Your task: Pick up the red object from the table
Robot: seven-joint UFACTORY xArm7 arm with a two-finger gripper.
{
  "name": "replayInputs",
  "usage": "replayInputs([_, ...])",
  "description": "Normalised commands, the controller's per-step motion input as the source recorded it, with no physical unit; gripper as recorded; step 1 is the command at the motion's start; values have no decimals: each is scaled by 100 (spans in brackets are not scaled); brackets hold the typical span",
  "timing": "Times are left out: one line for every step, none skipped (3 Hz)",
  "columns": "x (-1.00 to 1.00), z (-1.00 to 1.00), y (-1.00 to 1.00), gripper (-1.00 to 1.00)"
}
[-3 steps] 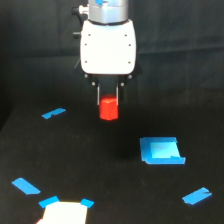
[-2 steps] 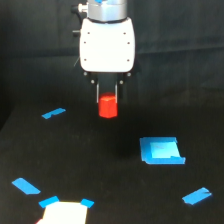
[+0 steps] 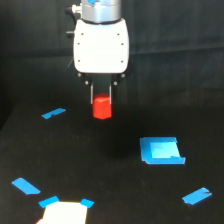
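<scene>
Since a second ago, my body and the red block have shifted left in the view: the block now sits about as high as before against the dark backdrop, above the surface.

Largest first: the black matte table (image 3: pixel 120 190) spreads under everything, dull and flat. Above it hangs my white, rounded gripper (image 3: pixel 102 102) with a grey metal collar on top. Toward the exterior view's right lies a flat blue square piece (image 3: pixel 161 150), well apart from me. At the bottom edge sits a white patch held by blue tape (image 3: pixel 64 211). Next is the small bright red-orange block (image 3: pixel 102 108). Smallest are the blue tape strips scattered about the surface.

My two thin dark fingers (image 3: pixel 92 95) are pinching that block between them, one on each flank, and it hangs at my tips clear of the table, with nothing under it that I can see.

By my reckoning the task is nearly done: the grasp is made and the block is off the table. What is left, at most, is a little more lift and holding steady.

No brand, label or writing can be read on me or anything else.
</scene>
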Motion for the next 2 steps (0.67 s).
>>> replayInputs([14, -8, -3, -62])
replayInputs([-34, -11, -82, -50])
